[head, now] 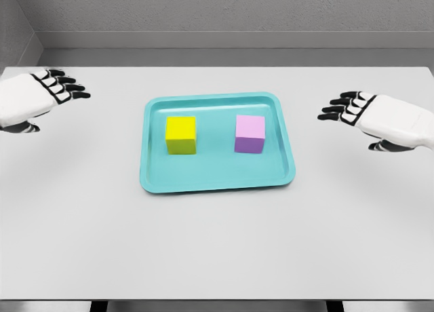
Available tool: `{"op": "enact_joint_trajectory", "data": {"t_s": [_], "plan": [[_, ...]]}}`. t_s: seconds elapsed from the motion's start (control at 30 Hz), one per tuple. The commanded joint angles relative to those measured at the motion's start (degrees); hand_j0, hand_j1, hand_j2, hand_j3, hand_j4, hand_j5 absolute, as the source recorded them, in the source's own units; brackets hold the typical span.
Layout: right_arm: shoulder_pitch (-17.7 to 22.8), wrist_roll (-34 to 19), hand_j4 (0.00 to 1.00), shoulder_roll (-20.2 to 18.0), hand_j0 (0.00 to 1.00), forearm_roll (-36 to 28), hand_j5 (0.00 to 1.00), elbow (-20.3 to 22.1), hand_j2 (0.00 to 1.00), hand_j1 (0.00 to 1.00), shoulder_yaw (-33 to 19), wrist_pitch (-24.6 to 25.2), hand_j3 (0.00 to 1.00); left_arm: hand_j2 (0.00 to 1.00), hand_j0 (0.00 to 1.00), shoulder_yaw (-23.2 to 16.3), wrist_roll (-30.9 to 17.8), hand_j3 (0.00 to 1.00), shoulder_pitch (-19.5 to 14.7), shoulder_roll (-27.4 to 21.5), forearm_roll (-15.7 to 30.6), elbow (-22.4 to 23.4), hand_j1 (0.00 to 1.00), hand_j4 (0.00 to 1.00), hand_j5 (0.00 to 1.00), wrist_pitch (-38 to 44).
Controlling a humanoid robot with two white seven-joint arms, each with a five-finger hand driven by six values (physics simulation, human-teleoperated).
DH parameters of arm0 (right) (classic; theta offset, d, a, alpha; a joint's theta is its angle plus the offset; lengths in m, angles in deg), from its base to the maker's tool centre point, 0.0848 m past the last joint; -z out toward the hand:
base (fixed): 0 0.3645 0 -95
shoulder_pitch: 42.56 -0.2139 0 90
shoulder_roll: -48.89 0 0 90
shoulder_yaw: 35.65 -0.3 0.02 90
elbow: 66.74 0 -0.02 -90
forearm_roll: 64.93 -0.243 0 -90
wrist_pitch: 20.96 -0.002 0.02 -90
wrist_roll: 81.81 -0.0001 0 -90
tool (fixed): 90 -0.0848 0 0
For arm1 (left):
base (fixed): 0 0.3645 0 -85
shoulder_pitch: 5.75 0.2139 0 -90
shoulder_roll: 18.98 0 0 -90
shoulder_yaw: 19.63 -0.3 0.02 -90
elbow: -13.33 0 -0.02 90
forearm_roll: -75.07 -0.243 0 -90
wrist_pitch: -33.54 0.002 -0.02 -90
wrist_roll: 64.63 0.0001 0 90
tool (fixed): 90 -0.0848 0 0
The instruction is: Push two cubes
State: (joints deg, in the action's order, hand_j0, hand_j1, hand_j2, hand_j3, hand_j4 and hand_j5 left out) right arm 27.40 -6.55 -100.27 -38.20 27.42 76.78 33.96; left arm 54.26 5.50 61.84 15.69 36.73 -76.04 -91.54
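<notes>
A teal tray (218, 180) lies flat at the centre of the white tabletop (217, 251). Two cubes stand inside it, well apart from each other. The yellow cube (181, 135) sits in the left half of the tray; the purple cube (249, 134) sits in the right half. Both rest squarely on the tray floor, clear of its rim.

The left robot hand (41, 98) hangs at the far left of the tabletop, fingers spread, holding nothing. The right robot hand (376, 115) hangs at the right, fingers likewise spread and empty. Both are well apart from the tray. Whether either hand touches the tabletop surface cannot be settled from this angle.
</notes>
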Motion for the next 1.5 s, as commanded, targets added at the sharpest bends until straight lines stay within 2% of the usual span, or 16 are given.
{"op": "enact_joint_trajectory", "data": {"t_s": [0.0,0.1,0.17,0.23,0.27,0.3,0.37,0.4,0.47,0.53,0.57,0.67,0.8,1.13,1.27,1.47], "plan": [[0.0,-0.03,1.0,-0.34,1.0,-0.1,1.0,-0.12,1.0,1.0,0.25,0.08,1.0,1.0,1.0,-1.82,-0.87,1.0,0.0,0.13,-1.3,-0.01,1.0,1.0,1.0,0.08],[-0.18,2.52,1.0,-0.08,1.0,-2.82,1.0,-0.73,1.0,1.0,-0.19,0.08,1.0,1.0,1.0,-1.91,-0.79,1.0,0.09,0.13,-1.3,0.08,1.0,1.0,1.0,0.08],[-1.14,-0.02,1.0,0.19,1.0,-3.36,1.0,-1.17,1.0,1.0,-0.81,0.08,1.0,1.0,1.0,-1.91,-0.87,1.0,0.09,0.22,-1.65,0.08,1.0,1.0,1.0,0.08],[-4.39,-8.36,0.99,1.76,0.99,0.15,0.99,-3.01,0.99,0.99,-0.37,0.08,0.99,1.0,1.0,-1.99,-3.41,1.0,0.09,0.39,-2.7,-0.01,1.0,1.0,1.0,0.08],[-6.59,-10.93,0.93,3.79,0.93,3.05,0.93,-3.19,0.93,0.93,-0.1,0.08,0.93,1.0,1.0,-3.05,-4.65,1.0,-0.26,1.01,-3.14,0.08,1.0,1.0,1.0,0.08],[-7.64,-11.72,0.86,5.63,0.86,6.75,0.86,-3.63,0.86,0.86,-0.1,0.08,0.86,0.91,0.91,-3.49,-5.53,0.91,-0.44,1.18,-4.2,0.08,0.91,0.91,0.91,0.08],[-9.14,-11.81,0.92,8.53,0.92,11.85,0.92,-4.33,0.92,0.92,-0.1,0.08,0.92,0.79,0.79,-3.58,-6.76,0.79,-0.62,2.85,-4.99,0.87,0.79,0.79,0.79,0.08],[-9.23,-11.72,1.0,8.8,1.0,11.94,1.0,-4.33,1.0,1.0,-0.1,0.08,1.0,0.79,0.79,-3.93,-7.38,0.79,-0.79,3.73,-5.08,1.66,0.79,0.79,0.79,0.08],[-9.32,-11.81,1.0,8.71,1.0,12.64,1.0,-4.07,1.0,1.0,-0.19,0.08,1.0,0.79,0.79,-6.47,-7.99,0.79,-3.07,4.52,-5.08,2.98,0.79,0.79,0.79,0.08],[-12.48,-11.72,0.95,9.06,0.95,15.09,0.95,-5.03,0.95,0.95,0.16,0.08,0.95,0.79,0.79,-7.79,-7.99,0.79,-4.13,5.75,-5.52,4.47,0.79,0.79,0.79,0.08],[-13.45,-11.81,0.86,11.34,0.86,17.03,0.86,-6.53,0.86,0.86,0.25,0.08,0.86,0.79,0.79,-8.94,-7.99,0.79,-5.1,5.93,-5.52,4.65,0.79,0.79,0.79,0.08],[-17.14,-18.14,0.76,19.08,0.76,18.88,0.76,-15.67,0.76,0.76,0.51,0.08,0.76,0.79,0.79,-10.17,-7.99,0.79,-5.89,7.34,-5.52,5.79,0.79,0.79,0.79,0.08],[-17.31,-18.05,0.72,18.82,0.72,18.79,0.72,-15.67,0.72,0.72,5.7,0.08,0.72,0.79,0.79,-11.13,-8.52,0.79,-6.5,7.42,-5.61,5.79,0.79,0.79,0.79,0.08],[-17.32,-17.35,0.7,19.43,0.7,17.21,0.7,-11.89,0.7,0.7,7.98,0.08,0.7,0.8,0.8,-13.86,-10.63,0.8,-9.58,10.32,-5.61,6.23,0.8,0.8,0.8,0.08],[-16.96,-14.71,0.7,20.14,0.7,17.12,0.7,-11.98,0.7,0.7,7.81,0.08,0.7,0.8,0.8,-14.65,-11.77,0.8,-11.95,11.99,-5.52,6.23,0.8,0.8,0.8,0.08],[-15.21,-9.0,0.69,21.37,0.69,17.04,0.69,-12.42,0.69,0.69,7.81,0.08,0.69,0.8,0.8,-15.09,-11.95,0.8,-12.74,13.66,-5.61,6.23,0.8,0.8,0.8,0.08]]}}
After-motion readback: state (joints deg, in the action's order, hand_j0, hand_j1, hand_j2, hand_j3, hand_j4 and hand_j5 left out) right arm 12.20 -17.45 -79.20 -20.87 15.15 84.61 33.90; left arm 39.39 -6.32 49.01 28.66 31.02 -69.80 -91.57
